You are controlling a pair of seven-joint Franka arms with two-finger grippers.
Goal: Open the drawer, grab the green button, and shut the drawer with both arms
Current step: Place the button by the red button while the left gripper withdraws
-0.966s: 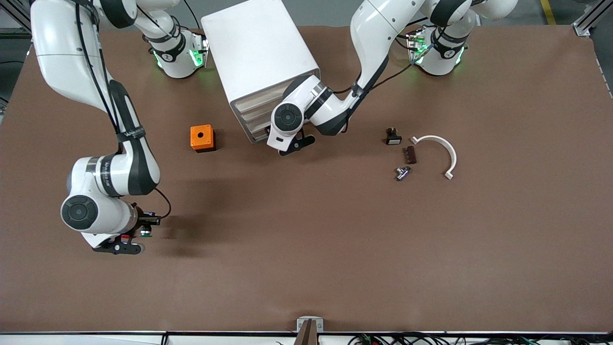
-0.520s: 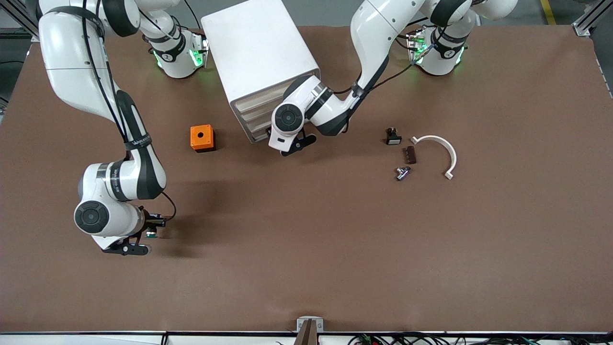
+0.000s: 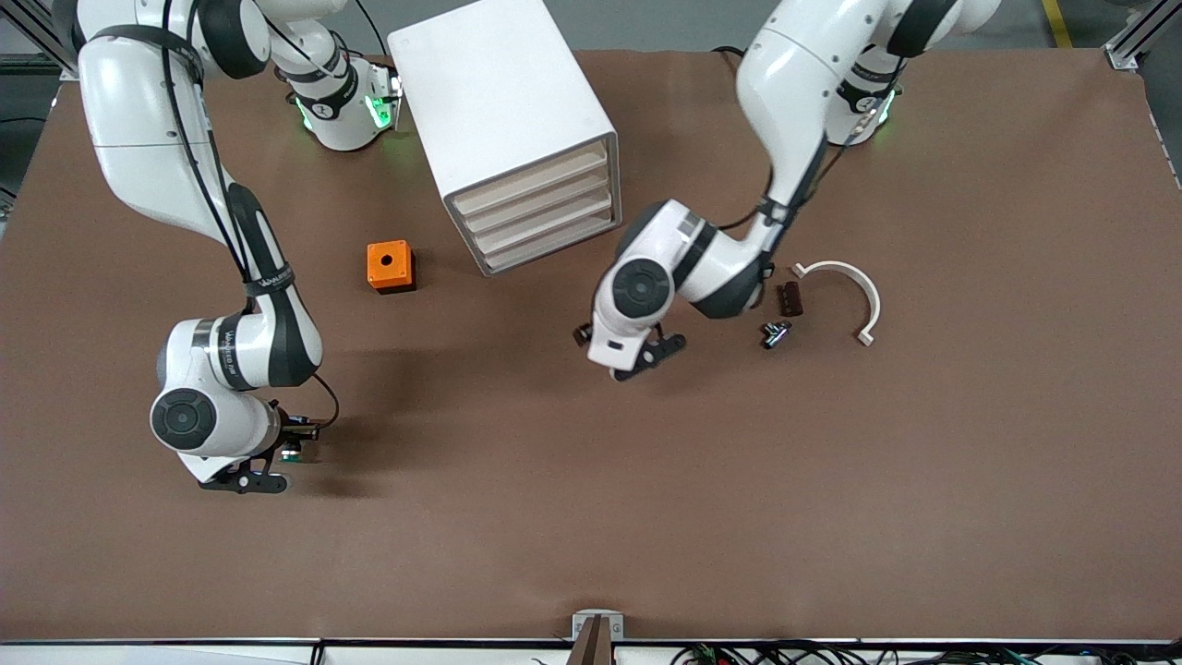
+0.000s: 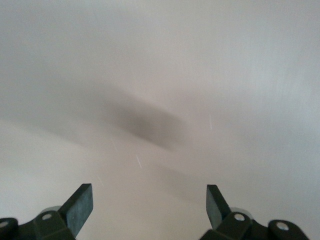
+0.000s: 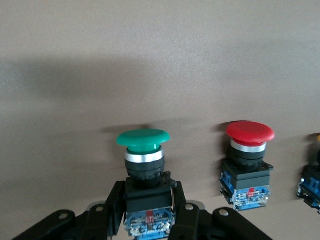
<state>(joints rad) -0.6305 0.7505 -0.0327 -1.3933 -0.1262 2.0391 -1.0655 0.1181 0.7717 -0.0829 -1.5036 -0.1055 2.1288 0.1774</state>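
Four flat drawers [image 3: 545, 214] sat shut in one boxy white cabinet [image 3: 503, 102].
The right gripper [image 5: 150, 212] clamped one glossy, round-capped green button [image 5: 144, 155] beside a red one [image 5: 249, 162]; the left gripper [image 4: 149, 206] gaped near the cabinet.

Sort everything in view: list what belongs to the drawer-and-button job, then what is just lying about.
Job:
cabinet with four shut drawers
green button, gripped by the right gripper
left gripper, open over bare table

Lying about:
red button beside the green one
orange box
white curved piece
brown block
small metal part
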